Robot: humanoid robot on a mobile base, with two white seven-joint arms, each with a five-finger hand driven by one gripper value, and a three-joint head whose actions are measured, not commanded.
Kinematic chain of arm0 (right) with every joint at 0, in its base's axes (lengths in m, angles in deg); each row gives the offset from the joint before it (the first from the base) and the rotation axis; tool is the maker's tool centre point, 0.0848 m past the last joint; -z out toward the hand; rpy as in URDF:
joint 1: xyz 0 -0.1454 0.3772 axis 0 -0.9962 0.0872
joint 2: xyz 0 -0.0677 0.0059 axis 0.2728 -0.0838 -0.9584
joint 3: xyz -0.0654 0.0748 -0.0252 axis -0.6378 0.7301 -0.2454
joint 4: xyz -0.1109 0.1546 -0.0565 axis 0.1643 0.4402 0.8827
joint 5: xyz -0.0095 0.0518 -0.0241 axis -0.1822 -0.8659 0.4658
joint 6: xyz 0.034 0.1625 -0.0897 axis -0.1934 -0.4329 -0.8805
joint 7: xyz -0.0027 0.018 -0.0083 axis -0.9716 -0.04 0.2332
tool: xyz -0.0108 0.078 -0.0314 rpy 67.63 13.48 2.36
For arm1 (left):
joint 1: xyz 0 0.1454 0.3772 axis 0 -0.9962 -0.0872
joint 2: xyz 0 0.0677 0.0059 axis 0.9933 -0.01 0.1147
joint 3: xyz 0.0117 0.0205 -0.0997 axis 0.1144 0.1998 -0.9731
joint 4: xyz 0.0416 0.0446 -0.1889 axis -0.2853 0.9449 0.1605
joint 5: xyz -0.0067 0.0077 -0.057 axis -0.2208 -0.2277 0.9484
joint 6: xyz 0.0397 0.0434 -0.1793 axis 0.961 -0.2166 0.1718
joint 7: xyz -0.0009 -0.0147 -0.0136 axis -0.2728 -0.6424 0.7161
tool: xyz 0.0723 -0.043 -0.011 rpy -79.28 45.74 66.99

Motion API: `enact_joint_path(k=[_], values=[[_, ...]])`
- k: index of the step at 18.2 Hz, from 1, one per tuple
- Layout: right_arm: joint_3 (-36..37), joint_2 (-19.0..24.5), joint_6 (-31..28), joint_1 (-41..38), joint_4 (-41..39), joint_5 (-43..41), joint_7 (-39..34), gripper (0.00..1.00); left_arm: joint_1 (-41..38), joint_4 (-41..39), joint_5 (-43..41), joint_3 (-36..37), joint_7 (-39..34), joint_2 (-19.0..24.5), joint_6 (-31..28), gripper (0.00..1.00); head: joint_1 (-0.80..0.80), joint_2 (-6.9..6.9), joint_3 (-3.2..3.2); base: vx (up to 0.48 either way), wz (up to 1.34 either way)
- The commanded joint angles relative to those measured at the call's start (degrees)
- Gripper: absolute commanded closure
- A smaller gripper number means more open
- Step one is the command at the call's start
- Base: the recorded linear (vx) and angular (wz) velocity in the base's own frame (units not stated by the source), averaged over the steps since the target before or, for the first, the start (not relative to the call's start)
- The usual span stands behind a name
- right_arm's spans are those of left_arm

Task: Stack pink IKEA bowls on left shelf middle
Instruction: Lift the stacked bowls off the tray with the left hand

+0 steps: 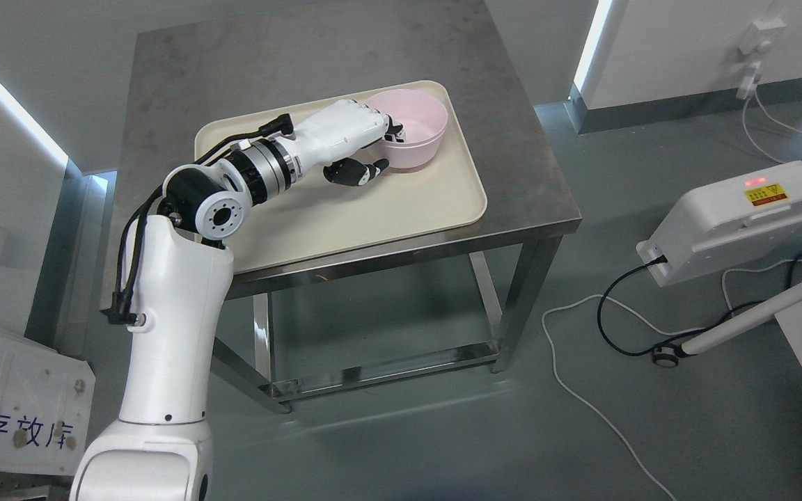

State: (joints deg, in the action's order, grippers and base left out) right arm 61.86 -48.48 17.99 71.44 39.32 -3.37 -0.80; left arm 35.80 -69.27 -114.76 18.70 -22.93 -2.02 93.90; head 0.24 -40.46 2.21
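A: Start at the left. What's there?

B: The left arm (171,327) rises from the lower left corner, bends at a black-and-white joint, and reaches up and rightward over the cream tray (401,209).

A: And the hand?

B: The left hand (345,136) sits at the near-left rim of 2 nested pink bowls (420,129). Its upper fingers hook over the rim into the top bowl, and the dark thumb (359,170) lies outside, below the wall. It looks clamped on the rim, though how firmly is hard to tell.

A: Where are the bowls?

B: Upright in the tray's far right corner, resting on the tray. The tray lies on a steel table (512,139).

A: Farther right?

B: On the floor, a white box (735,223) with a yellow warning label and a red light, cables (603,348) trailing from it.
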Motion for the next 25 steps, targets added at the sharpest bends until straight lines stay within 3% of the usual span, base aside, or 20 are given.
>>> enact_joint_path(k=[1, 6, 11, 16, 25], values=[[0.00, -1.00, -0.01, 0.00, 0.00, 0.00, 0.03, 0.00, -0.93, -2.48, 8.41, -12.08, 1.39, 0.02, 0.69, 1.00, 0.00, 0.00, 0.00, 0.000, 0.00], [0.00, -1.00, -0.01, -0.09, 0.00, 0.00, 0.03, 0.00, -4.35, -8.71, 21.17, -13.14, 3.51, -3.54, 0.95, 0.99, 0.00, 0.00, 0.00, 0.000, 0.00], [0.00, -1.00, -0.01, 0.00, 0.00, 0.00, 0.03, 0.00, -10.07, -13.55, 21.53, -12.97, 3.86, -3.54, 5.34, 0.99, 0.00, 0.00, 0.00, -0.002, 0.00], [0.00, -1.00, -0.01, 0.00, 0.00, 0.00, 0.03, 0.00, -12.44, -17.77, 22.14, -15.43, 6.23, -3.54, 5.87, 0.98, 0.00, 0.00, 0.00, -0.061, 0.11], [0.00, -1.00, -0.01, 0.00, 0.00, 0.00, 0.03, 0.00, -15.34, -20.94, 26.01, -17.27, 6.85, -3.54, 11.40, 0.98, 0.00, 0.00, 0.00, -0.238, 0.01]])
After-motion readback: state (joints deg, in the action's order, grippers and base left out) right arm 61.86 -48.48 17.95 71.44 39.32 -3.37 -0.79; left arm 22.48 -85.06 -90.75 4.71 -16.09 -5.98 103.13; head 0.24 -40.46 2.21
